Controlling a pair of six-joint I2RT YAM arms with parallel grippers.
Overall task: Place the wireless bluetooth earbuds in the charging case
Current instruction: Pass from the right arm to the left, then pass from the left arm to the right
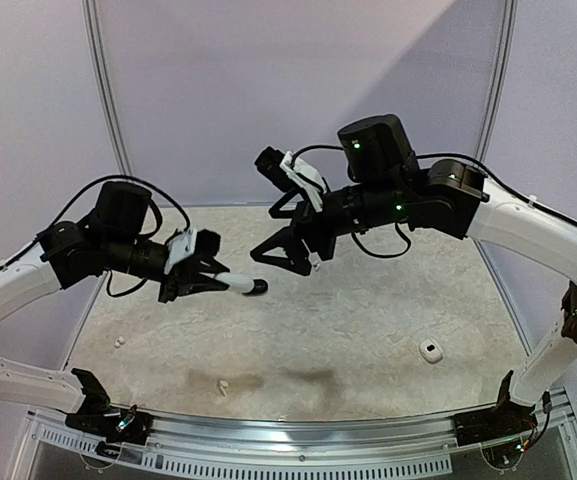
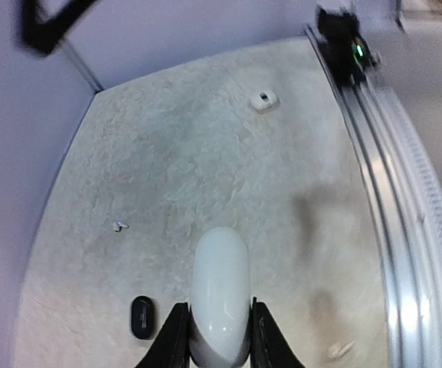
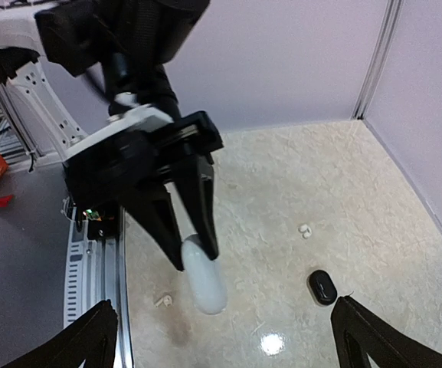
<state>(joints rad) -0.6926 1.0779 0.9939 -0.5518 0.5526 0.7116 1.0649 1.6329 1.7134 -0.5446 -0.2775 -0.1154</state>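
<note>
My left gripper [image 1: 216, 280] is shut on a white oval charging case [image 1: 236, 284] and holds it high above the table; the case sticks out past the fingertips in the left wrist view [image 2: 219, 291]. My right gripper [image 1: 280, 262] hangs wide open and empty, facing the left one; in the right wrist view [image 3: 224, 307] the held case [image 3: 205, 280] lies between its spread fingers. White earbuds lie on the table at the left [image 1: 120, 342] and near the front [image 1: 223, 386]. They also show in the wrist views [image 2: 118, 226] [image 3: 306, 230] [image 3: 163, 300].
A black oval case [image 3: 322, 287] lies on the table below the grippers, also in the left wrist view [image 2: 142, 316]. A small white case with a dark opening [image 1: 430, 350] sits at the front right. Purple walls enclose the table; a metal rail [image 1: 298, 440] runs along the near edge.
</note>
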